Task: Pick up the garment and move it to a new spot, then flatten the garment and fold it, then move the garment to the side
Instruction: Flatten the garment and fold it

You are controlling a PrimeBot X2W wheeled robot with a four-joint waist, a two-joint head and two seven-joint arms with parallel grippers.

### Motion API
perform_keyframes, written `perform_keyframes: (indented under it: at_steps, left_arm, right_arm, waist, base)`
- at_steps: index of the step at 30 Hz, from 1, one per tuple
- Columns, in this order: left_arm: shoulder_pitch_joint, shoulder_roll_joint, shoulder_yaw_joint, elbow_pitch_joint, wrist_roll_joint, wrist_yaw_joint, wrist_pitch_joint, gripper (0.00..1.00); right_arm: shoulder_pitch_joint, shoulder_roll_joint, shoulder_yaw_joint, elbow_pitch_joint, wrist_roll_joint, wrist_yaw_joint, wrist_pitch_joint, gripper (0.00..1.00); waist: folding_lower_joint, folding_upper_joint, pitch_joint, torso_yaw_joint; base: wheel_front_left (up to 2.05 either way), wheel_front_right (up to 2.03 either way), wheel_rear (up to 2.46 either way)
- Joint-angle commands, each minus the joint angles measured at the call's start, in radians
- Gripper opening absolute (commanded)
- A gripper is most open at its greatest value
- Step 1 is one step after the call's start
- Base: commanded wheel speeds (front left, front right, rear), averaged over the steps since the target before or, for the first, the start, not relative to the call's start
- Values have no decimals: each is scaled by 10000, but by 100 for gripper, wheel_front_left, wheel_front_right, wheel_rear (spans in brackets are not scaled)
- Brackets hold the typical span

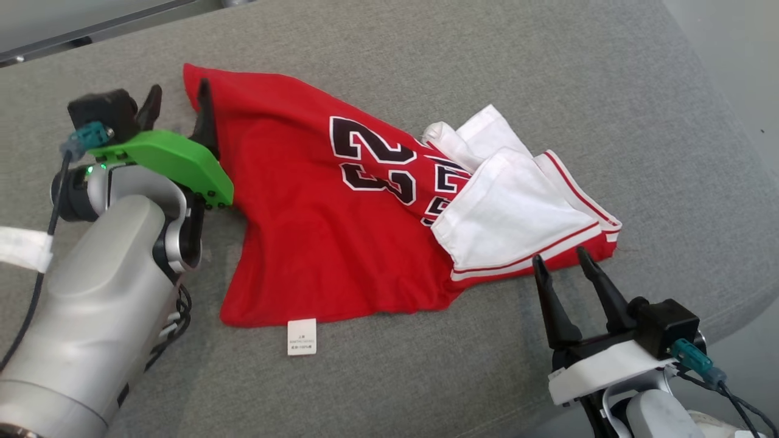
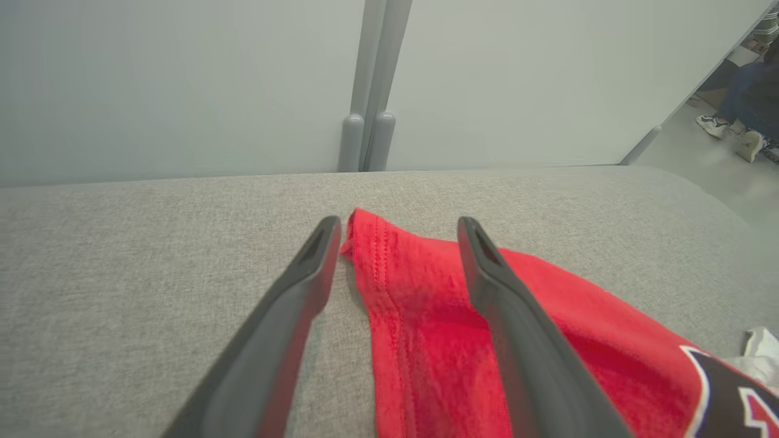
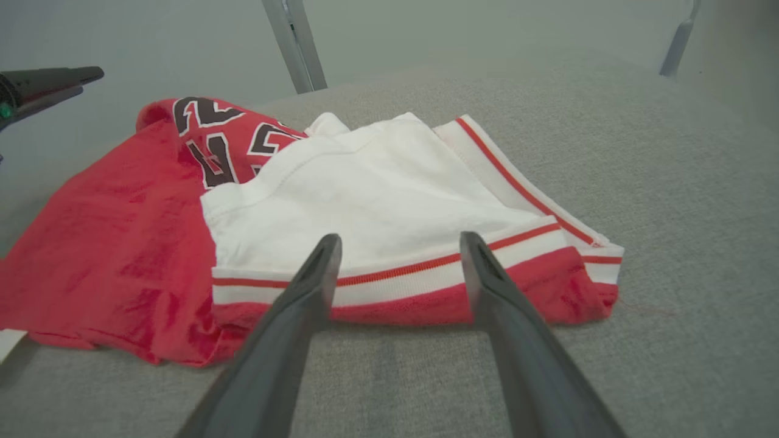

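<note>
Head, jersey (image 1: 304, 213): red w/ black-and-white "23", spread flat-ish across middle of grey cushion (image 1: 548, 73); white part w/ red stripes folded over at robot's right end; small white tag (image 1: 302, 336) sticking out at near hem.
Head, left pincer (image 1: 179, 89): jaws apart, at far-left corner of jersey; one finger over red cloth, other over bare cushion beside it.
Head, right pincer (image 1: 560, 255): jaws apart, tips just at striped near-right hem, nothing gripped.
L wrist, fingers (image 2: 292, 292): spread wide, red stitched corner lying between them, not clamped.
L wrist, bkgd: pale wall panels (image 2: 182, 91) behind cushion; person's shoes (image 2: 712, 125) on floor, far upper right.
R wrist, own tips: apart, right at red-and-white hem; can't tell if touching.
R wrist, upper left: other arm's dark fingers, well apart from hem.
</note>
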Motion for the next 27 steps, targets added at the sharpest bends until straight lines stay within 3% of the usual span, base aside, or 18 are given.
perform_keyframes:
  at_steps: [1, 8, 15, 27]
  left_arm:
    - [540, 196, 123, -543, 116, 77, -185, 100]
    - [3213, 876, 409, -3522, 270, 1063, -341, 100]
    - [5179, 1372, 277, -5293, 16, 1845, -264, 100]
    - [5726, 1325, -299, -6148, -45, 1997, 369, 100]
  right_arm:
    - [48, -26, -196, -215, -190, 1, -36, 100]
    - [190, -26, -839, -816, -664, 1, -34, 100]
    - [156, -23, -1154, -1086, -897, 1, -35, 100]
    - [-802, -110, -1313, -149, -1772, 1, -34, 100]
  waist:
    - [0, 26, -327, 467]
    - [0, 26, -673, 990]
    - [0, 26, -707, 1290]
    - [0, 26, -699, 1314]
  base:
    - [0, 0, 0]
    - [0, 0, 0]
    - [0, 0, 0]
    - [0, 0, 0]
